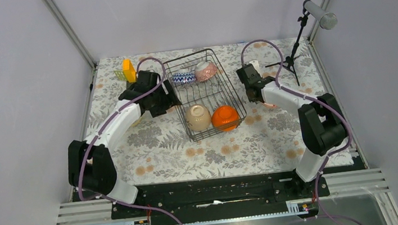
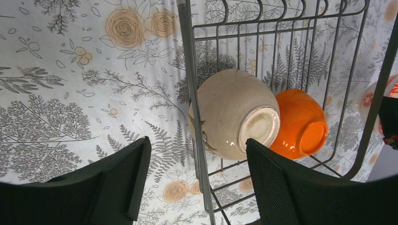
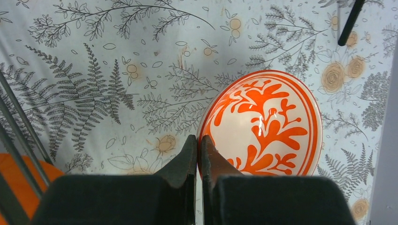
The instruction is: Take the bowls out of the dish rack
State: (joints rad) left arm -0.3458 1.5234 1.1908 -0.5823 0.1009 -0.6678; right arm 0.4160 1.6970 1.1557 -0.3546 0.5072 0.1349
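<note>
Rack [image 1: 206, 94]: sat mid-table on the floral cloth [image 1: 160, 139], with four bowls inside.
Far end: blue bowl [image 1: 183, 77] and pink bowl [image 1: 205, 71], side by side.
Near end: beige bowl [image 2: 230, 112] on its side, touching the orange bowl [image 2: 300, 124].
Left claw [image 2: 195, 183]: wide open and holding nothing. It straddled the rack's left wall, one finger outside and one inside next to the beige bowl.
Right claw [image 3: 198, 143]: pinched shut on the rim of the red bowl [image 3: 267, 122], over the cloth just right of the rack. Whether the bowl rested on the cloth could not be told.
Sixth bowl: not made out in any view.
Progress: judged about a third done, with one bowl out and in hand and four left to lift.
Likely next: the beige bowl, being nearest the open claw.
</note>
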